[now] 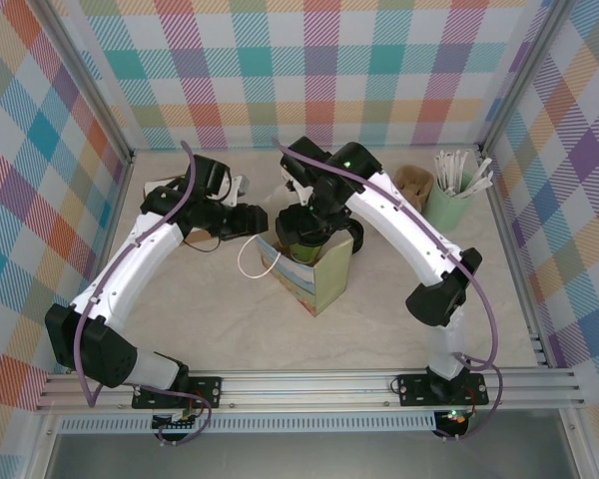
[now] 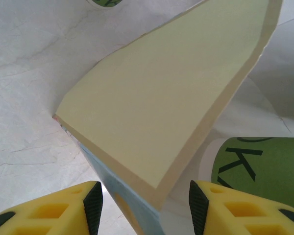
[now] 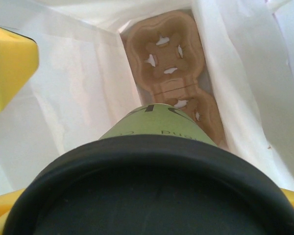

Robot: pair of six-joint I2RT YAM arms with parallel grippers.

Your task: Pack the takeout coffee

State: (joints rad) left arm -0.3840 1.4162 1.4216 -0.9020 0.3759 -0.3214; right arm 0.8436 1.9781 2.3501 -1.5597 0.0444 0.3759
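Observation:
The takeout coffee [image 1: 301, 238], a green paper cup with a black lid [image 3: 152, 196], hangs upright over the mouth of the paper bag [image 1: 324, 284]. My right gripper [image 1: 317, 222] is shut on it. In the right wrist view the green cup wall [image 3: 157, 125] points down into the bag's white inside, and a brown cardboard carrier [image 3: 169, 58] lies on the bottom. My left gripper [image 2: 145, 198] stands open at the bag's left side. A corner of the bag's cream wall [image 2: 161, 107] lies between its black pads [image 2: 94, 205] without touching them. The green cup [image 2: 264, 169] shows just beyond.
A pale mint cup of white sticks [image 1: 457, 195] and a brown cardboard piece [image 1: 414, 180] stand at the back right. The bag's white string handle [image 1: 248, 261] loops onto the table at its left. Checked walls close in the back and sides.

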